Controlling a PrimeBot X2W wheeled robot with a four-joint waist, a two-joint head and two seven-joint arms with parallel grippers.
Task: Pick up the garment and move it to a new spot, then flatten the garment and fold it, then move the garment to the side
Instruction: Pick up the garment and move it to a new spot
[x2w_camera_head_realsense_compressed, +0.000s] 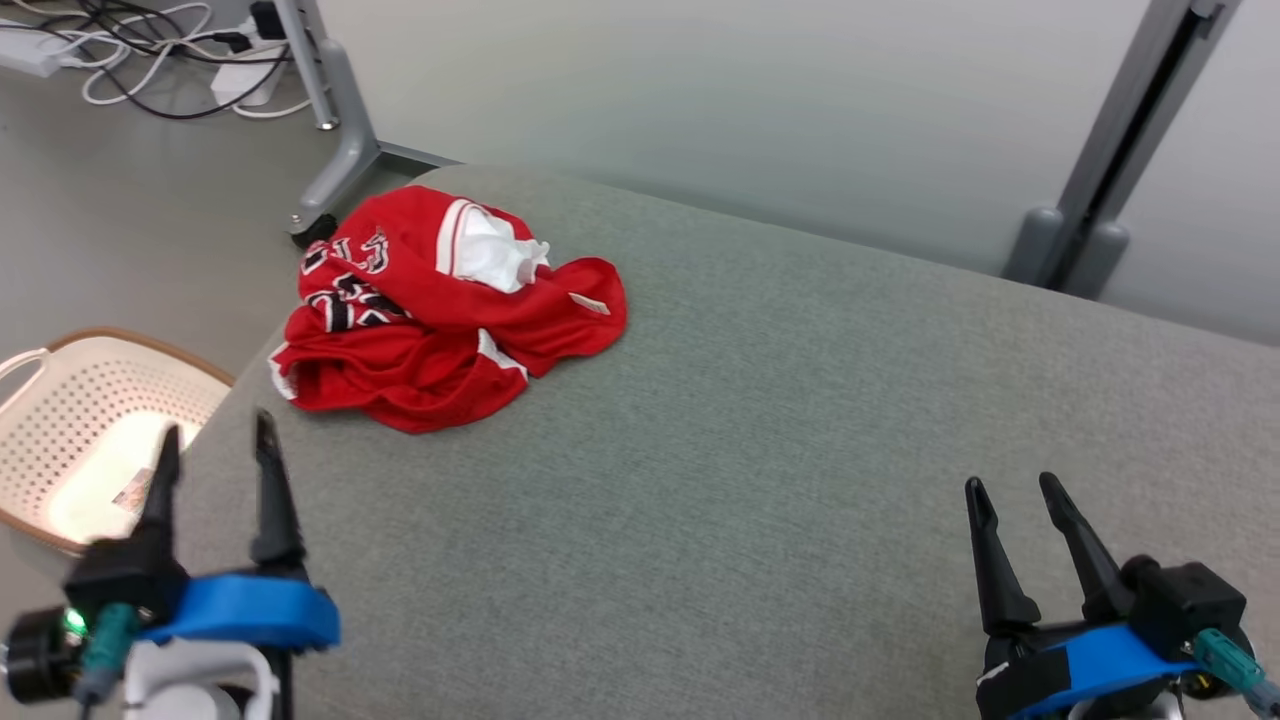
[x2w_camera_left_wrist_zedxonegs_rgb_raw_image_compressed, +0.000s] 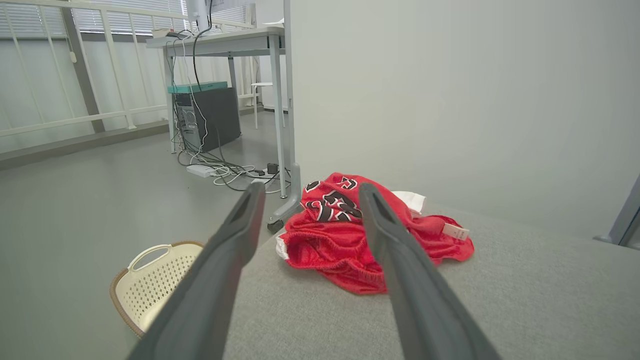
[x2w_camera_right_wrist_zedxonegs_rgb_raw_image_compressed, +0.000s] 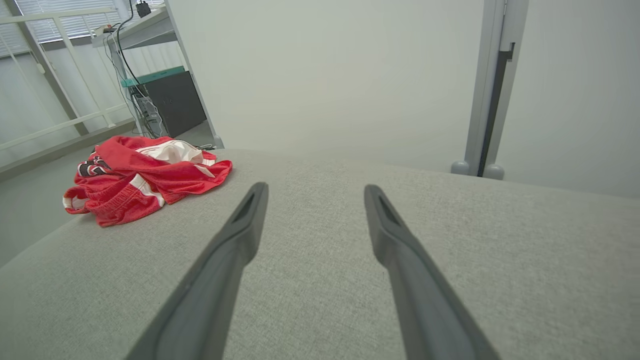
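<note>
A crumpled red mesh jersey (x2w_camera_head_realsense_compressed: 440, 320) is lying at the grey fabric table (x2w_camera_head_realsense_compressed: 760, 430)'s left edge, beyond the gaping left gripper (x2w_camera_head_realsense_compressed: 217, 425). The right gripper (x2w_camera_head_realsense_compressed: 1010, 483) is gaping, empty, over bare tabletop.

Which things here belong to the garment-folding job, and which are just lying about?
Job: red garment, crumpled on the grey padded surface; left tool and right tool, both open and empty.
Lying about: perforated basket on the floor; cables; computer tower.
</note>
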